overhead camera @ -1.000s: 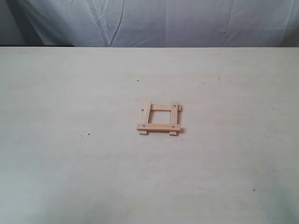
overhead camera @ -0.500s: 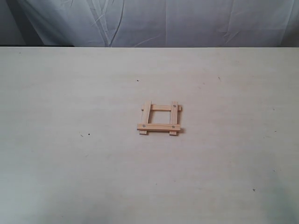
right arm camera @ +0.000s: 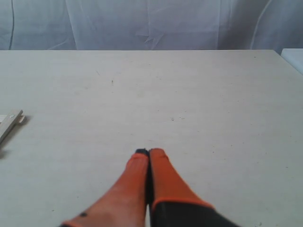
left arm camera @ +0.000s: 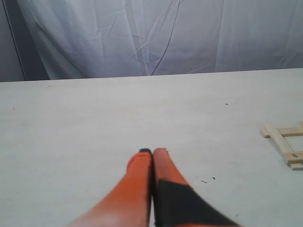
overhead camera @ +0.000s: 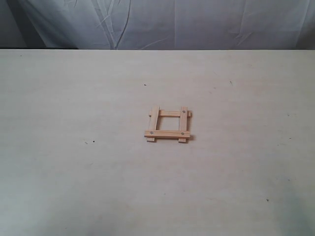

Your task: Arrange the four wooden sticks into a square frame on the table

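The square frame (overhead camera: 168,124) of four wooden sticks lies near the middle of the table (overhead camera: 74,98), its slats overlapping with ends sticking out and dark dots near the corners. The left side of the square frame (left arm camera: 285,144) shows at the edge of the left wrist view, and a corner of it (right arm camera: 9,124) shows in the right wrist view. My left gripper (left arm camera: 152,152) is shut with nothing in it, well away from the frame. My right gripper (right arm camera: 148,152) is shut and empty too. Neither gripper appears in the exterior view.
A creased white cloth backdrop (overhead camera: 172,22) hangs behind the table's far edge. A few tiny dark specks (overhead camera: 93,141) dot the tabletop. A pale object (right arm camera: 294,57) sits beyond the table's edge in the right wrist view.
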You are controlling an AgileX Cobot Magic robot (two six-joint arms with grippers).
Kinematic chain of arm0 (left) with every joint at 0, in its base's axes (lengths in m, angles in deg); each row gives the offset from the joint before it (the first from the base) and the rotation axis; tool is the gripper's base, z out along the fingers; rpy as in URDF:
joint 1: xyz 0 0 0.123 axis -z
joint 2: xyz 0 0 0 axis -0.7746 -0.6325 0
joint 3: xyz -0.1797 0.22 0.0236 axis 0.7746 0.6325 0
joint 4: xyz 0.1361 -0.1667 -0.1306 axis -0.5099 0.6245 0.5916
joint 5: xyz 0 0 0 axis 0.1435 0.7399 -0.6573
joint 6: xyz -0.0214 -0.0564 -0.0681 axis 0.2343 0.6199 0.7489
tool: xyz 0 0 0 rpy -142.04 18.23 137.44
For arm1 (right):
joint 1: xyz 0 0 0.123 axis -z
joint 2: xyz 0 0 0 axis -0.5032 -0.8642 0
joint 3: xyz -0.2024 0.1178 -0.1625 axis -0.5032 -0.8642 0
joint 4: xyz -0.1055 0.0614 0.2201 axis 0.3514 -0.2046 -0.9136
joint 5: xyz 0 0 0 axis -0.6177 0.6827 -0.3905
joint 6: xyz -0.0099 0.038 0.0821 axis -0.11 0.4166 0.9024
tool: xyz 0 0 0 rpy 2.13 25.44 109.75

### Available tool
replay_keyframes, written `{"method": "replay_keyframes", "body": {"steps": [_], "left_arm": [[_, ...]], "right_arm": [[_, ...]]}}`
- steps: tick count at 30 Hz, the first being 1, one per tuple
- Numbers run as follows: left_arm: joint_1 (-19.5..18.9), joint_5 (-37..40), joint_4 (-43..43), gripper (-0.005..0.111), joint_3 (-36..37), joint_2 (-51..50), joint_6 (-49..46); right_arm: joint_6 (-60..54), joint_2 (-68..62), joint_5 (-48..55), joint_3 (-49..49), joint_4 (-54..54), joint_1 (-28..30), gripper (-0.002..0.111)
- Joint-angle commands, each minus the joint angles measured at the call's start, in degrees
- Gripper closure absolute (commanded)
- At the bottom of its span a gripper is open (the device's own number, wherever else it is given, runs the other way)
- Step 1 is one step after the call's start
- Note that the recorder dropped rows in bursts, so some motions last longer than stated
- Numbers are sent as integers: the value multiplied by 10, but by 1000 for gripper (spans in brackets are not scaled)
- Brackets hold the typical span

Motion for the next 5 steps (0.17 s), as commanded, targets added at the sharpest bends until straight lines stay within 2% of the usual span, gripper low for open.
{"method": "replay_keyframes", "body": {"steps": [1,5], "left_arm": [[2,-7,4,107,3,3,0],[2,-7,4,107,3,3,0]], "right_arm": [[1,4,-8,-1,4,4,108],[1,4,-7,-1,4,4,108]]}}
